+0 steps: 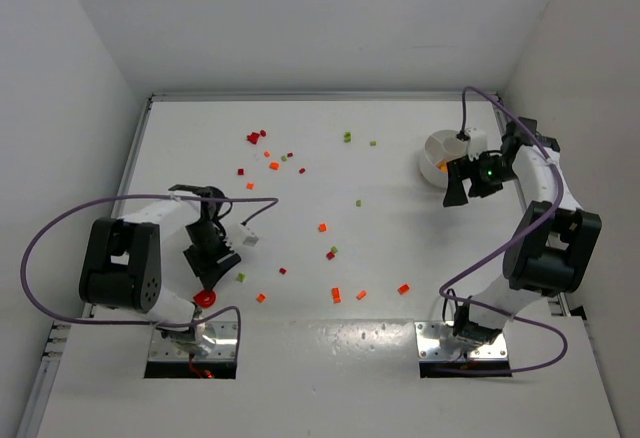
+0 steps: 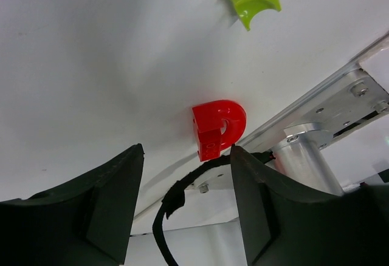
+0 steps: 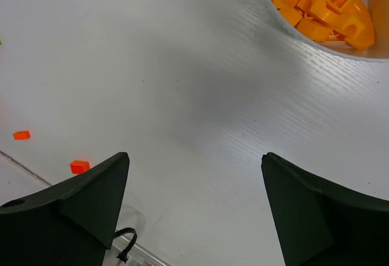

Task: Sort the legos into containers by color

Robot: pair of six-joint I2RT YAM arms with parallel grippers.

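Red arched lego [image 2: 219, 127] lies loose before the half-open left jaws; right jaws gape wide, empty.

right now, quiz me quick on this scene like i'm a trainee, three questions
1. True or false: the right pincer holds a brick.
2. What colour are the bricks in the dish section seen from the right wrist? A red, B orange, C green
3. Fill in: the arch brick lying just ahead of the open left pincer is ____.

Key: 1 false, it is open and empty. 2 B. 3 red.
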